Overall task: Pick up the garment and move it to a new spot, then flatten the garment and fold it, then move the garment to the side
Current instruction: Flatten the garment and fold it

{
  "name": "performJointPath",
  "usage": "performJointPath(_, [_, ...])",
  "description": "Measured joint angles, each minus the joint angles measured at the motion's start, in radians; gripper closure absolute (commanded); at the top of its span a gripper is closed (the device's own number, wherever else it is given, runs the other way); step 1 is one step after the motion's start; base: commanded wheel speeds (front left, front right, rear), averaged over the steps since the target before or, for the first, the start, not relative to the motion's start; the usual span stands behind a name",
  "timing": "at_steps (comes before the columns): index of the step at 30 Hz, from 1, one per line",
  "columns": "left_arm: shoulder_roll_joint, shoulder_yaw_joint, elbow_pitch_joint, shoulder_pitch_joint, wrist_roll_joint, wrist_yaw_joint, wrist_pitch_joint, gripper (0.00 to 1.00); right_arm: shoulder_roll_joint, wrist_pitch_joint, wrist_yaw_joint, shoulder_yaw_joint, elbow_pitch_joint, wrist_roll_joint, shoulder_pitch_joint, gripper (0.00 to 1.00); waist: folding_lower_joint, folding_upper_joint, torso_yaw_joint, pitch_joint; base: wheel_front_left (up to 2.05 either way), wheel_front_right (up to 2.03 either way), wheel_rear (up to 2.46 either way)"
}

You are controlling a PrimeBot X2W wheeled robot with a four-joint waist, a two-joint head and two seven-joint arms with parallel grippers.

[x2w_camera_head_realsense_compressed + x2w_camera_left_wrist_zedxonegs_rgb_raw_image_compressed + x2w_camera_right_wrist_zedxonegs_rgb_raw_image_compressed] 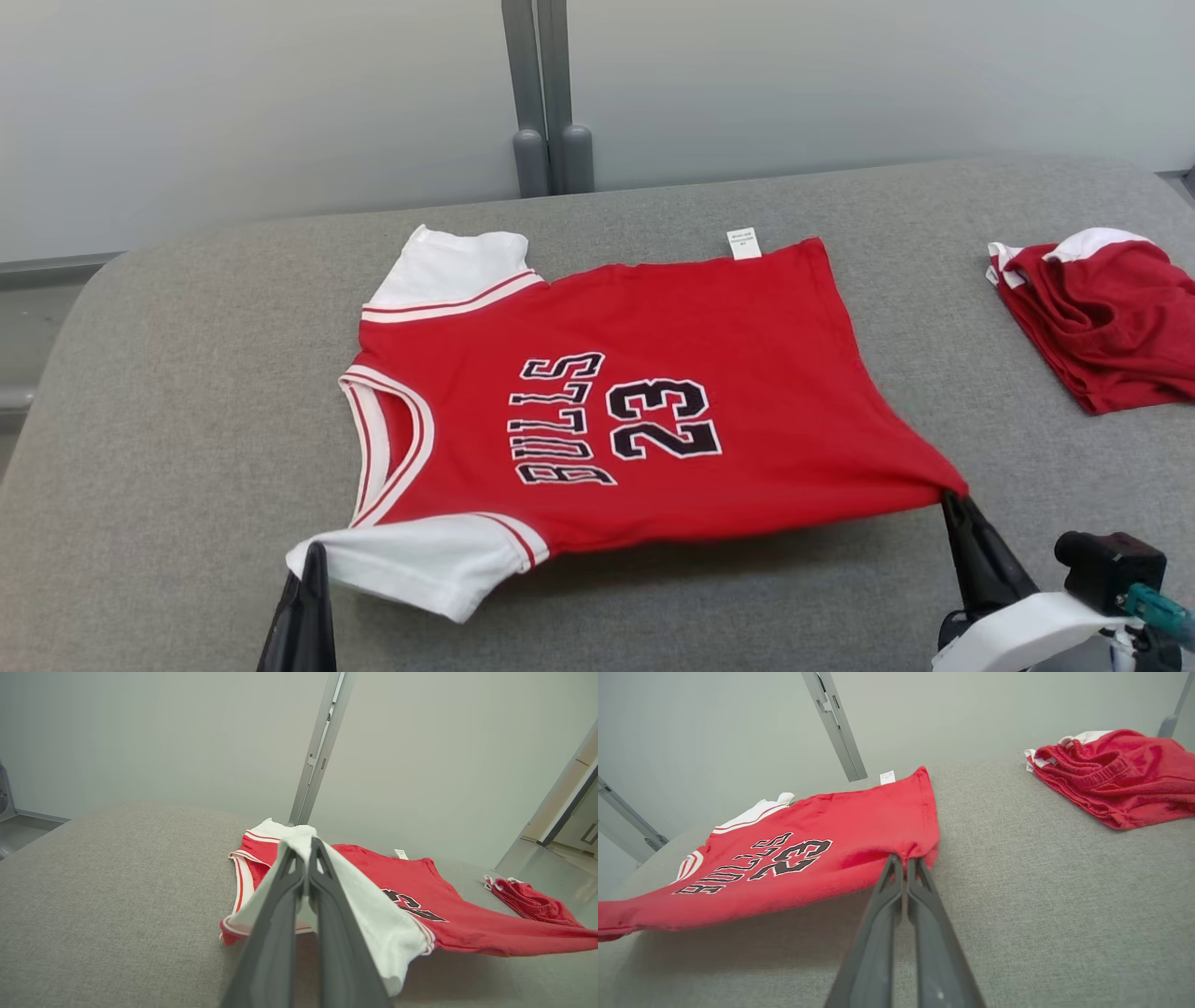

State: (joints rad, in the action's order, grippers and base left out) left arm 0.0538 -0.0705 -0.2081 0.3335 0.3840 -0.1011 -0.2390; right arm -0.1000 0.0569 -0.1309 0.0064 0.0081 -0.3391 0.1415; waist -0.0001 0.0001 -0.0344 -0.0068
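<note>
Grey cushion [140,420], left tool [316,553] pinching jersey [747,373] sleeve, right tool [951,500] hem

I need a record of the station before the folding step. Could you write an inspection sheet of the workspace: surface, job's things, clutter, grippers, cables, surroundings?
Surface: grey padded table, bare parts clean.
Job's things: red jersey, print up, near edge lifted off the table.
Clutter: crumpled red garment at right, apart from the jersey.
Grippers: left gripper shut on the white sleeve; right gripper shut on the hem corner.
Cables: nothing seen; teal fitting by the right wrist.
Surroundings: pale wall, grey post.
</note>
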Motion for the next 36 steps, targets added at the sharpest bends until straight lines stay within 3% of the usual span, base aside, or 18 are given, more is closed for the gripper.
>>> performJointPath(8, [0.007,-0.013,0.096,-0.010,-0.003,0.000,0.009,1.00,0.001,0.033,0.000,0.033,0.223,-0.024,-0.055,1.00,0.0000,0.0000,-0.007,0.011,0.00,0.00,0.00])
performJointPath(17, [0.012,-0.024,0.152,-0.053,0.004,0.000,0.008,1.00,-0.011,0.073,0.000,0.078,0.341,-0.062,-0.123,1.00,0.0000,0.0000,-0.003,0.042,0.00,0.00,0.00])
performJointPath(36, [0.032,-0.035,0.534,-0.523,0.034,-0.021,-0.018,1.00,-0.023,0.124,0.000,0.089,0.465,-0.076,-0.414,1.00,0.0001,0.0000,-0.006,0.185,0.00,0.00,0.00])
